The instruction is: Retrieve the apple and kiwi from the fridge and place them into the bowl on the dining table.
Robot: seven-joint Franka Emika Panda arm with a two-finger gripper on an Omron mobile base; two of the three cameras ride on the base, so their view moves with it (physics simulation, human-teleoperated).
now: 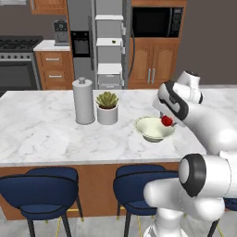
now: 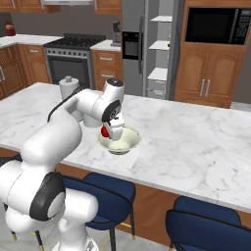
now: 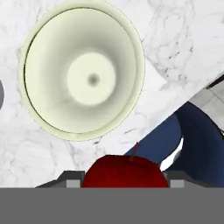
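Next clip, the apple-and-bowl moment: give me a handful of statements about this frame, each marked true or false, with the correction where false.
1. The gripper holds the apple between its jaws. True.
2. The apple already lies inside the bowl. False: it is still in the jaws, at the bowl's rim near the table edge, and the bowl holds nothing.
3. The bowl sits on the dining table. True.
4. The fridge is fully closed. False: one door stands open, showing white shelves.
5. The potted succulent stands between the bowl and the grey canister in the left base view. True.
6. The kiwi is in the bowl. False: the bowl is empty.
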